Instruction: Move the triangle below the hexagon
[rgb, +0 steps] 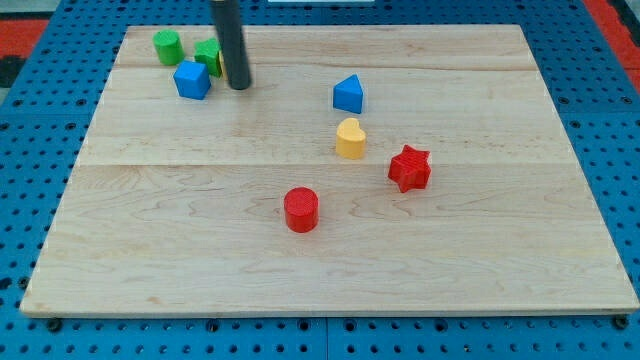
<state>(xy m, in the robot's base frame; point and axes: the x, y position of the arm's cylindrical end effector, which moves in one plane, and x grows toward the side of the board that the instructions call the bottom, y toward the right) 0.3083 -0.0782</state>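
A blue triangle block sits right of the board's centre, toward the view's top. A red round-looking block, possibly the hexagon, lies near the middle, lower down. My tip rests on the board at the upper left, just right of a blue cube and beside a yellow block that the rod partly hides. The tip is well left of the triangle and touches no block that I can see.
A green cylinder stands at the far upper left. A yellow heart block lies just below the triangle. A red star block lies to its right. The wooden board sits on a blue pegboard.
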